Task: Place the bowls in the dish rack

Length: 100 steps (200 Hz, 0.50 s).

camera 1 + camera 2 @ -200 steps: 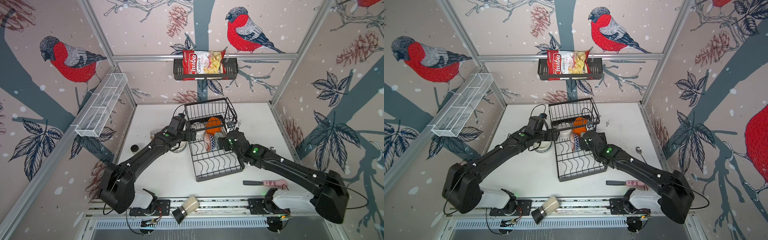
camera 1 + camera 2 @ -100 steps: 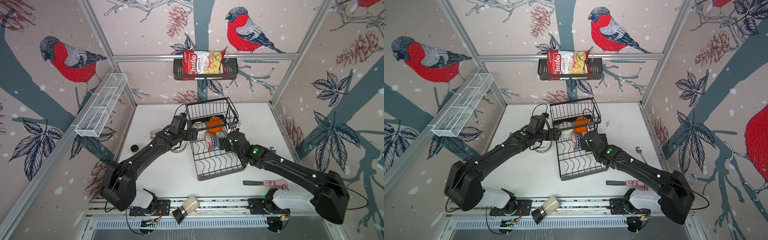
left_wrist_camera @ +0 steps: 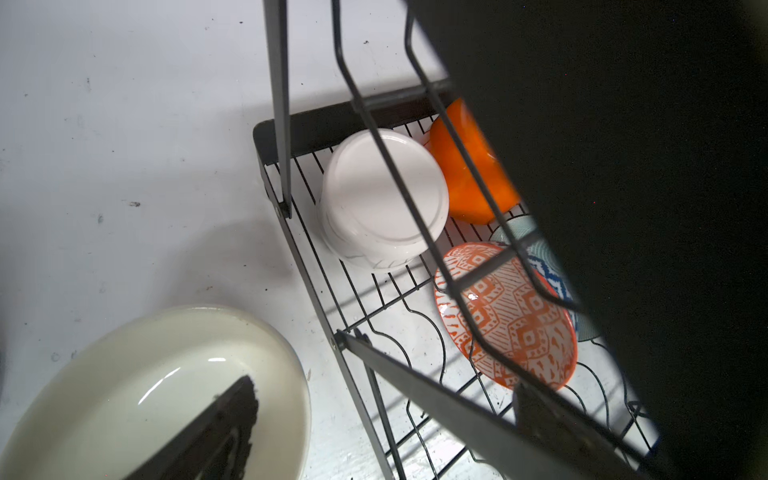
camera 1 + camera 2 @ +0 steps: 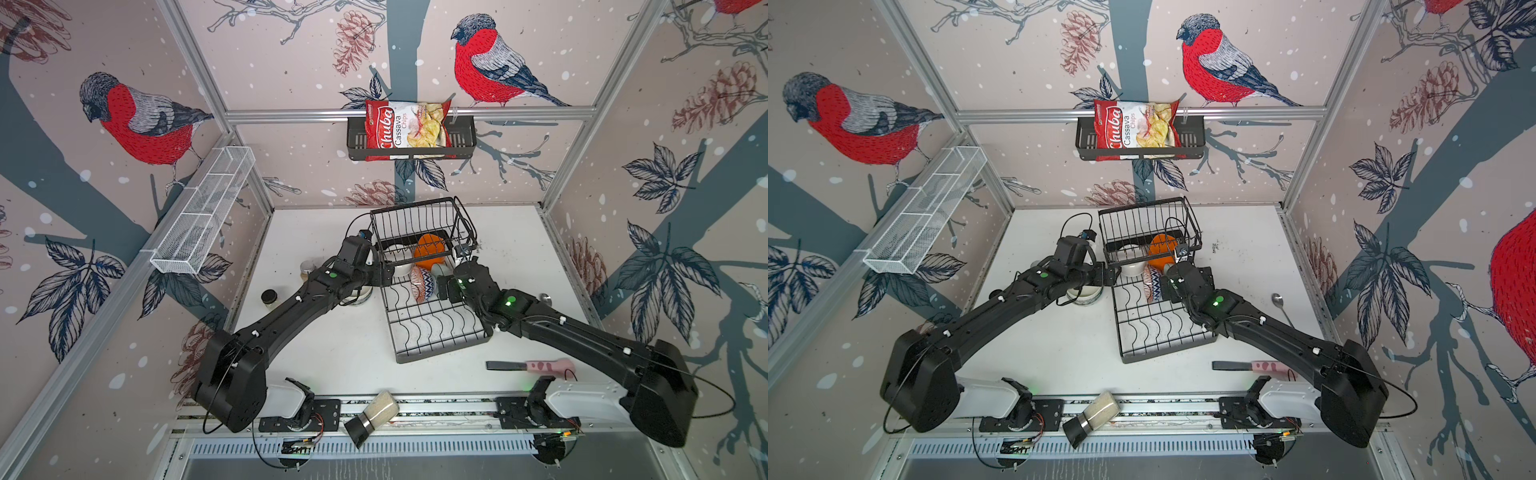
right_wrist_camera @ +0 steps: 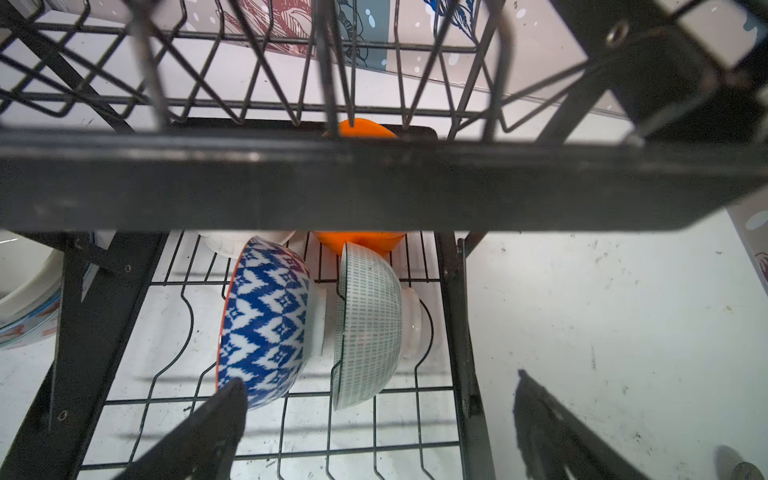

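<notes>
Top view: black wire dish rack (image 4: 440,355) between the arms; orange bowl (image 4: 430,249) at its 12 o'clock end. Pose: left gripper (image 4: 384,275) at rack's 9 o'clock edge, right gripper (image 4: 439,289) at 3 o'clock.
Left wrist: white bowl (image 3: 384,195) inverted in rack, cream bowl (image 3: 166,374) outside it; jaws spread, empty.
Right wrist: blue-patterned bowl (image 5: 266,320), green-dashed bowl (image 5: 370,324) on edge in slots; jaws spread, empty.
Versus one second ago: arms barely shifted.

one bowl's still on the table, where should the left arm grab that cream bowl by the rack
Grip the cream bowl by its rim, coming down from above: it sits upright, mouth up, on the table beside the dish rack, so the wall is exposed. Put one of the left fingers inside, one outside.
</notes>
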Each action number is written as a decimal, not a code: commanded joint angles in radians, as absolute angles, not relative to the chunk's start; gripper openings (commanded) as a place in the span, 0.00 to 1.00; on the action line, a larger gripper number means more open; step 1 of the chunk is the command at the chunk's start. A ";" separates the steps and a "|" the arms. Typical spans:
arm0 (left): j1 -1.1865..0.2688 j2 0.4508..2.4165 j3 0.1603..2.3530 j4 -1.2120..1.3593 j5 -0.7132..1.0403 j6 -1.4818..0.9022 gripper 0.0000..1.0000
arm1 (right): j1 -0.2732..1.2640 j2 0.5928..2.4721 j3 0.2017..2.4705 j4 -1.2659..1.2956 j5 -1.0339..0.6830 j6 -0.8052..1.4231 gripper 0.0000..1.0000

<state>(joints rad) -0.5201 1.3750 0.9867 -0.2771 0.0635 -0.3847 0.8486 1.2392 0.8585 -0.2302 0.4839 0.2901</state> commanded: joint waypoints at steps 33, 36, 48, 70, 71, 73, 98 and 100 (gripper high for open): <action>-0.523 1.374 0.950 -0.272 0.052 -0.371 0.95 | 0.848 1.249 0.884 -0.188 0.478 0.292 0.99; -0.524 1.373 0.950 -0.273 0.051 -0.370 0.95 | 0.848 1.249 0.885 -0.187 0.478 0.291 0.99; -0.525 1.361 0.943 -0.279 0.054 -0.366 0.95 | 0.848 1.249 0.888 -0.189 0.477 0.292 0.99; -0.532 1.347 0.930 -0.291 0.058 -0.350 0.95 | 0.847 1.249 0.890 -0.190 0.476 0.293 0.99; -0.532 1.347 0.931 -0.293 0.056 -0.352 0.95 | 0.848 1.249 0.890 -0.189 0.476 0.294 0.99; -0.532 1.347 0.930 -0.296 0.054 -0.352 0.95 | 0.847 1.249 0.890 -0.189 0.474 0.294 0.99; -0.534 1.312 0.915 -0.316 0.028 -0.365 0.95 | 0.848 1.249 0.896 -0.192 0.474 0.296 0.99; -0.533 1.309 0.913 -0.316 0.030 -0.365 0.95 | 0.848 1.249 0.896 -0.192 0.475 0.295 0.99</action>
